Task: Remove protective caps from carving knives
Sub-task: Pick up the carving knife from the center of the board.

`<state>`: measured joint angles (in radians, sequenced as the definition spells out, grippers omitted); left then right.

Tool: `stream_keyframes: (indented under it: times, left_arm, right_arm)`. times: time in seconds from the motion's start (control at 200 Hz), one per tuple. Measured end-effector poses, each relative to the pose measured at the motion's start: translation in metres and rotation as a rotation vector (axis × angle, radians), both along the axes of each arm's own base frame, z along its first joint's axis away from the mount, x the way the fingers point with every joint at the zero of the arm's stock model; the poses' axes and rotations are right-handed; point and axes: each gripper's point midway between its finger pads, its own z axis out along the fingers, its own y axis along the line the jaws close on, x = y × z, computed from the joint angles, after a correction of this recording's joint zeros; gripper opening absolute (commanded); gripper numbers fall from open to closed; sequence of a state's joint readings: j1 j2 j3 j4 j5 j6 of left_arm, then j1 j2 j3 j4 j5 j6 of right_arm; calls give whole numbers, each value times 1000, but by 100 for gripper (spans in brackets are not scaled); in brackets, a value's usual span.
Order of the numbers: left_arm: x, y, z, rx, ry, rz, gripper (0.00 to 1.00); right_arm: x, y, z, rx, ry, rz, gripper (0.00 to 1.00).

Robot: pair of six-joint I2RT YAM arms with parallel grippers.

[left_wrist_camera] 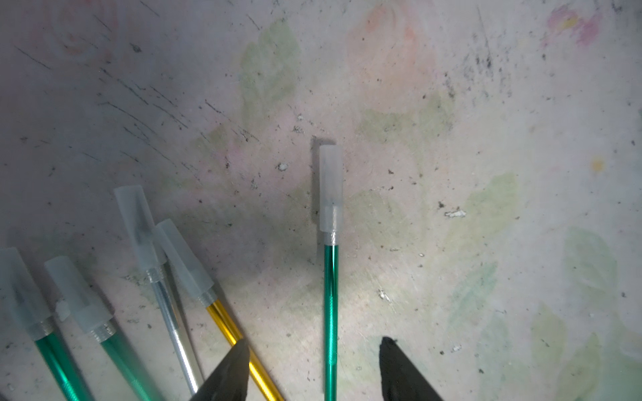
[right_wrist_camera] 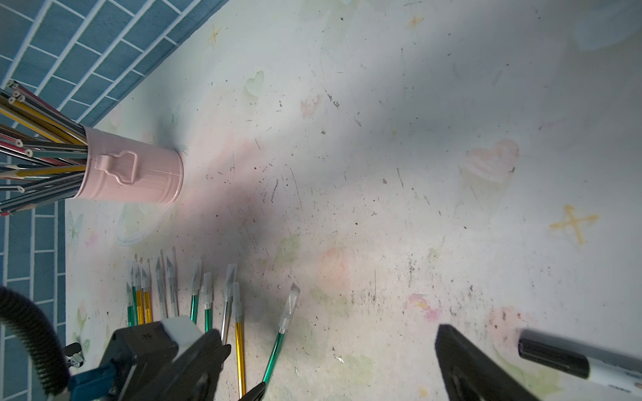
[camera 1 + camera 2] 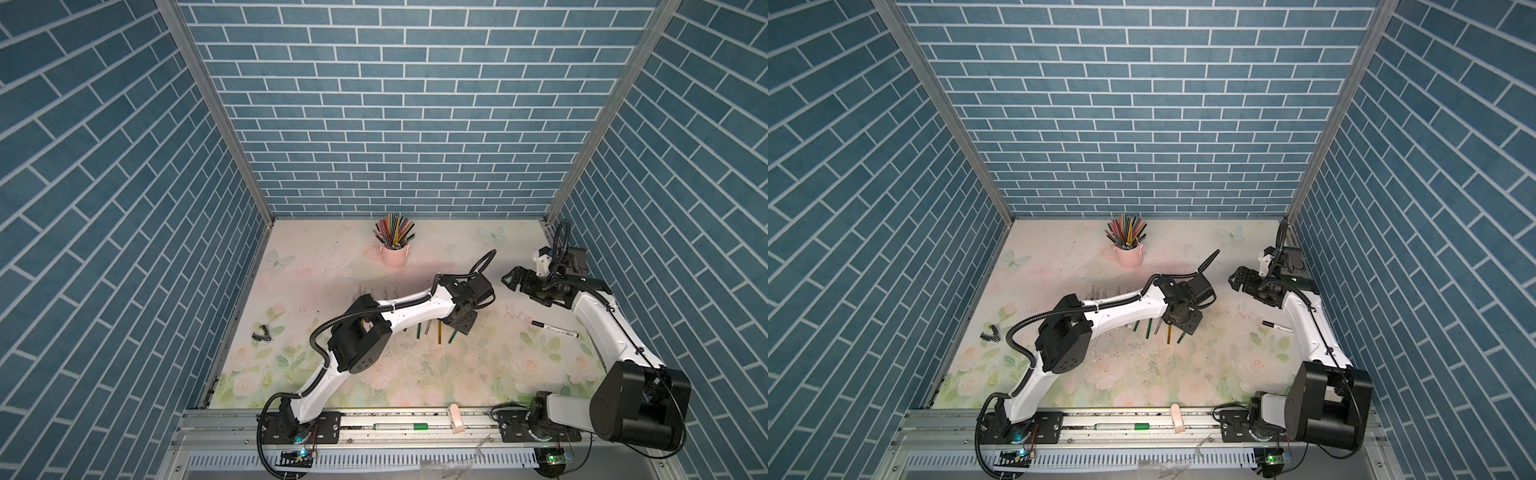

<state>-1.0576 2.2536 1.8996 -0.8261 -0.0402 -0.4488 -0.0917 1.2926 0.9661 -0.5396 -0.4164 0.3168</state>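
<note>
Several carving knives lie side by side on the flowered table, mostly under my left arm in both top views; their handle ends [image 3: 428, 330] stick out. In the left wrist view a lone green knife [image 1: 330, 312] with its whitish protective cap [image 1: 330, 187] on lies between the fingertips of my left gripper [image 1: 312, 350], which is open and not touching it. Beside it lie capped green, silver and gold knives [image 1: 222, 323]. The right wrist view shows the row: some bare blades [image 2: 163, 277], others capped [image 2: 231, 277]. My right gripper [image 3: 513, 279] hovers open and empty at the right.
A pink cup [image 3: 394, 253] of pencils stands at the back. A white marker [image 3: 555, 330] with a black cap lies near the right arm, and a small black clip [image 3: 262, 334] at the left edge. A green-capped marker [image 3: 401, 427] lies on the front rail.
</note>
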Motion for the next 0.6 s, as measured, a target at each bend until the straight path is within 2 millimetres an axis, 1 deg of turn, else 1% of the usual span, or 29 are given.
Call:
stream_keyframes:
  times: [0.155, 0.465, 0.535, 0.595]
  left_arm:
    - [-3, -1, -4, 7, 4, -5, 57]
    - [-6, 3, -29, 57, 33, -8, 50]
    - [-7, 4, -34, 66, 39, -9, 46]
    - [-8, 4, -36, 71, 43, -10, 46]
  right_arm:
    - [0, 0, 0, 0, 0, 0, 96]
    - [0, -1, 0, 0, 0, -2, 95]
    - [0, -2, 0, 1, 0, -5, 94]
    - [0, -2, 0, 2, 0, -6, 93]
